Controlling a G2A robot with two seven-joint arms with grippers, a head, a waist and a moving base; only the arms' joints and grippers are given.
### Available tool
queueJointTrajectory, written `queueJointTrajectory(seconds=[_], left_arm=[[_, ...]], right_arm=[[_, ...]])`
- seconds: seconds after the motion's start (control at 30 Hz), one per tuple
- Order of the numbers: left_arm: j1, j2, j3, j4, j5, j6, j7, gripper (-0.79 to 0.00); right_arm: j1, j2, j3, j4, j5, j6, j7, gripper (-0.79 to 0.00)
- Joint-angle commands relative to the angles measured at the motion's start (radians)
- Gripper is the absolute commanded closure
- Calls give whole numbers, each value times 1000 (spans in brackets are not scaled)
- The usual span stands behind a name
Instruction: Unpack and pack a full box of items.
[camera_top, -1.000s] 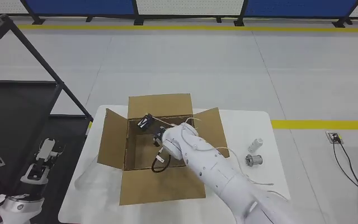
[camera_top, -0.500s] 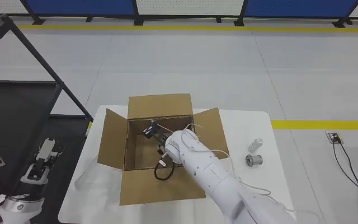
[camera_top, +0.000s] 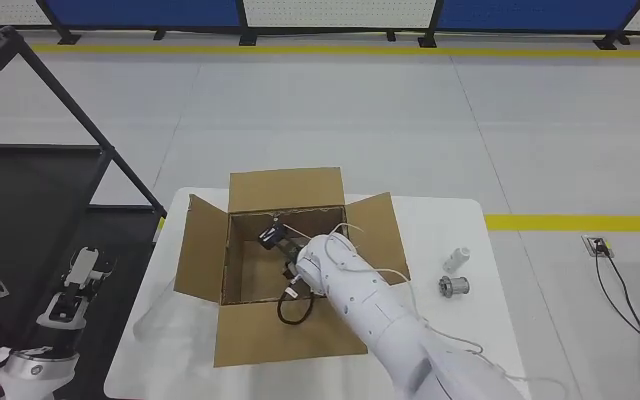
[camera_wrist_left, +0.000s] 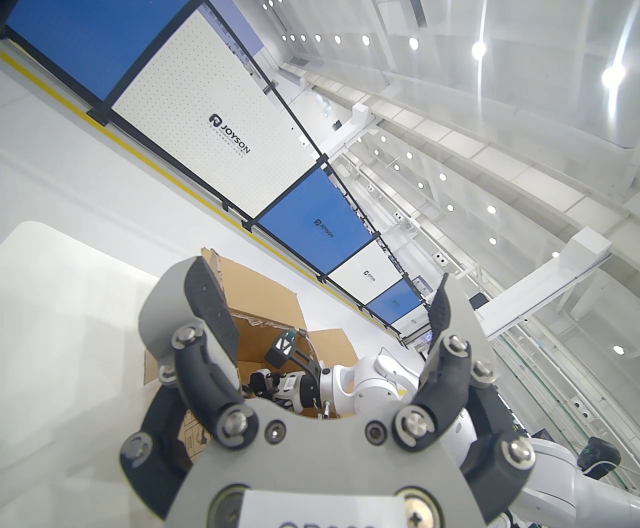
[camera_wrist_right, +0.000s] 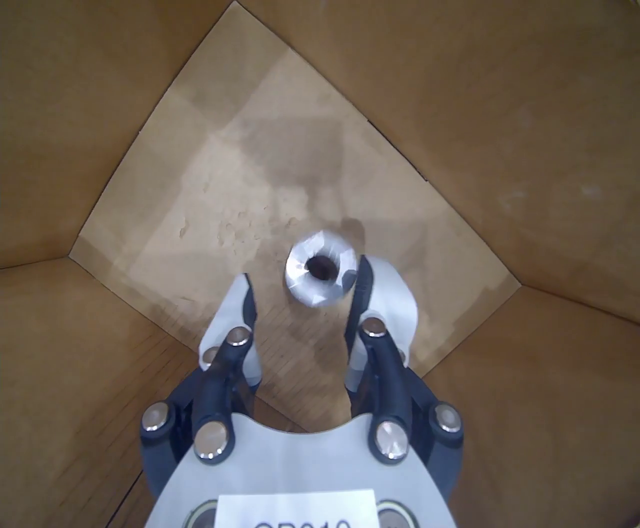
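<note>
The open cardboard box (camera_top: 200, 260) stands on the white table (camera_top: 450, 225). My right arm reaches down into it from above, and my right gripper (camera_top: 272, 238) sits inside. In the right wrist view the right gripper (camera_wrist_right: 305, 277) is open over the box floor (camera_wrist_right: 240, 165). A small silver metal fitting (camera_wrist_right: 320, 274) with a dark centre hole lies between the fingertips, closer to one finger (camera_wrist_right: 361, 280); I cannot tell whether it rests on the floor. My left gripper (camera_wrist_left: 320, 285) is open, holds nothing, and points up past the box (camera_wrist_left: 265, 300).
On the table to the right of the box lie a small white bottle (camera_top: 457, 259) and a round metal part (camera_top: 452, 286). A black frame (camera_top: 60, 100) stands off the table's left side. The box's four flaps are folded outward.
My right gripper has moved further down inside the box. The left arm has not moved.
</note>
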Motion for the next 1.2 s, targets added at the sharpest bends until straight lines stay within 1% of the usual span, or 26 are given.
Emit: queueJointTrajectory(seconds=[0.0,0.07,0.2,0.3,0.37,0.47,0.57,0.73,0.87,0.97,1.07,1.17], left_arm=[[0,0,0,0,0,0,0,-785],[0,0,0,0,0,0,0,-785],[0,0,0,0,0,0,0,-785],[0,0,0,0,0,0,0,-785],[0,0,0,0,0,0,0,-785],[0,0,0,0,0,0,0,-785],[0,0,0,0,0,0,0,-785],[0,0,0,0,0,0,0,-785],[0,0,0,0,0,0,0,-785],[0,0,0,0,0,0,0,-785],[0,0,0,0,0,0,0,-785],[0,0,0,0,0,0,0,-785]], right_arm=[[1,-2,2,3,-1,0,-3,-640],[4,-4,3,5,-4,6,-4,-665],[7,-6,8,0,-7,20,-32,-674],[7,-9,9,-6,-15,34,-37,-730],[7,-10,10,-14,-20,43,-52,-730],[8,-8,15,-26,-26,46,-85,-745],[9,-3,21,-38,-33,53,-126,-785],[-8,13,27,-80,-62,65,-205,-785],[-43,37,33,-151,-103,87,-289,-785],[-83,66,46,-229,-138,106,-334,-785],[-133,104,69,-339,-184,134,-351,-785],[-201,153,107,-495,-251,176,-345,-785]])
